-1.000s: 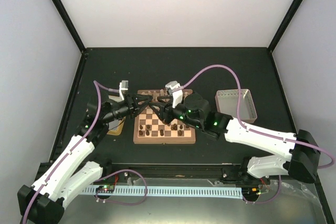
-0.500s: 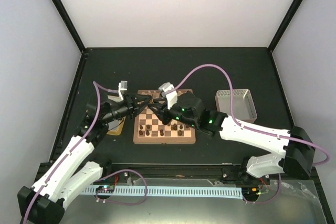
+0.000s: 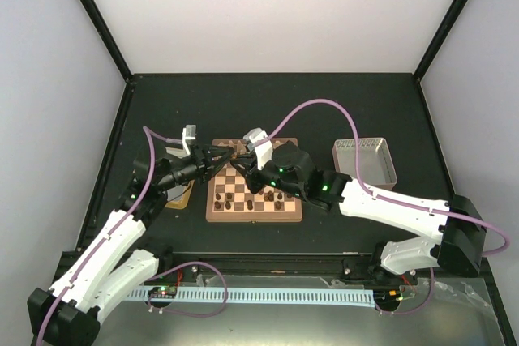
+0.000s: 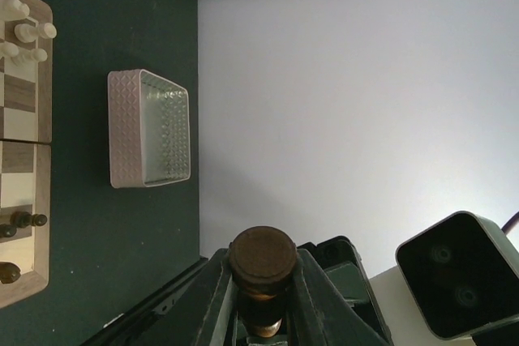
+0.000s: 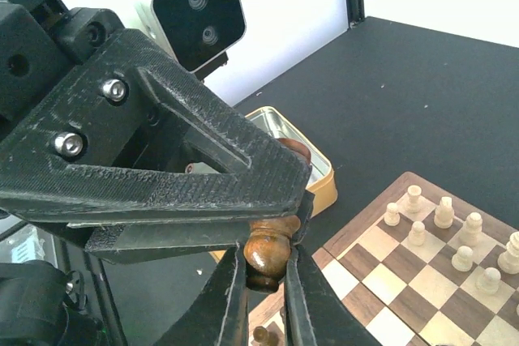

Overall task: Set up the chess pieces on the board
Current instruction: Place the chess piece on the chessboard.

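A dark brown chess piece [image 5: 269,253] hangs in the air over the board's left edge, gripped from both sides. My left gripper [image 4: 262,271] is shut on it just behind its round base [image 4: 262,255]. My right gripper [image 5: 266,271] is shut on its rounded body from the opposite end. In the top view the two grippers meet tip to tip, left [image 3: 219,159] and right [image 3: 242,164]. The board [image 3: 254,215] carries cream pieces [image 5: 446,228] along its far rows and several dark pieces [image 3: 276,197] near its front.
A gold-rimmed tray [image 5: 312,154] sits on the dark table left of the board, under the left arm. A grey box [image 3: 365,160] stands to the board's right. The black enclosure frame and pale walls close in the table.
My right gripper has moved left up to the left gripper and closed on the dark piece that the left gripper holds. The left arm has barely moved.
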You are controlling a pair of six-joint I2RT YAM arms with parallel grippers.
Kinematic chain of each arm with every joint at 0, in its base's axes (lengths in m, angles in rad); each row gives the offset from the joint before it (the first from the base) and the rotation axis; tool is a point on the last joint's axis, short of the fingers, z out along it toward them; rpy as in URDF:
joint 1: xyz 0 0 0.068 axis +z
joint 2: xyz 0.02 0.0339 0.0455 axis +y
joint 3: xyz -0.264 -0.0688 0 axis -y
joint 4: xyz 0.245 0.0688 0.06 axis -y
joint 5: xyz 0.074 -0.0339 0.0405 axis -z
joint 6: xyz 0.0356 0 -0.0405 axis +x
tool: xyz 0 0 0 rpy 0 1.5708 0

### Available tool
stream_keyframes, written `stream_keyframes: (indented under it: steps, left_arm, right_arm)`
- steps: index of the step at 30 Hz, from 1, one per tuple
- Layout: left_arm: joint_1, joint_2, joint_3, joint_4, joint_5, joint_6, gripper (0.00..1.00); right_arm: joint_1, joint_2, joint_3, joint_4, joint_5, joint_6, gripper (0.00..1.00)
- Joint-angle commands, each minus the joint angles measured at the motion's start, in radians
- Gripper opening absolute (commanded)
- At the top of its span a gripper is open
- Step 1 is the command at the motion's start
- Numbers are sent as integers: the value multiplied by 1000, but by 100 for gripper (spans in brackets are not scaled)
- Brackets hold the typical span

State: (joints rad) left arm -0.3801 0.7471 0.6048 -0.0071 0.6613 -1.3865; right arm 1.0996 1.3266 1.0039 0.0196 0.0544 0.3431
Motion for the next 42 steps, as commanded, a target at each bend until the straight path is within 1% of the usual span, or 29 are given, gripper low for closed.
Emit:
stream_keyframes:
  steps: [1,4,9,14,17,18,20,23,25,27,31,32,36,37,39,40,41,42]
  left_arm:
    - [1,-11,0,-16,39,18,17]
    - [1,-12,3,-20,30,48,27]
    - [1,-4,2,9,30,62,42]
    - [3,9,8,37,26,108,55]
    - [6,21,20,24,41,164,58]
    - [8,27,27,16,49,185,57]
    - [10,38,47,-15,69,228,51]
    - [11,57,78,-66,101,299,37]
    - [12,73,87,-58,134,319,31]
    - [12,90,100,-53,175,334,27]
    - [10,124,125,-77,255,364,27]
    - [10,123,123,-77,264,365,24]
    - [10,100,118,-87,265,380,7]
    - [10,96,118,-87,261,379,5]
    - [10,87,114,-74,254,359,3]
    - [10,82,109,-53,246,335,3]
    - [10,76,99,-8,241,300,2]
    - [10,68,82,55,234,255,2]
  right_arm:
    - [-9,-14,20,22,81,-24,1]
    - [-10,-35,-10,31,73,-39,1]
    - [-10,-69,-58,46,38,-59,1]
    - [-9,-92,-89,46,-27,-68,1]
    - [-10,-110,-105,41,-52,-68,1]
    - [-9,-115,-111,39,-56,-70,1]
    - [-10,-128,-121,36,-61,-69,1]
    - [-12,-137,-129,28,-68,-69,1]
    - [-15,-136,-130,22,-80,-66,1]
    - [-17,-134,-129,23,-94,-62,1]
    - [-20,-125,-114,14,-105,-56,1]
    - [-21,-123,-111,13,-104,-52,1]
    - [-28,-124,-102,11,-90,-19,2]
    - [-30,-126,-102,10,-85,-2,5]
    - [-34,-141,-107,15,-90,54,16]
    - [-38,-151,-114,32,-109,100,25]
    - [-44,-160,-122,61,-135,150,37]
    - [-48,-170,-131,101,-158,218,45]
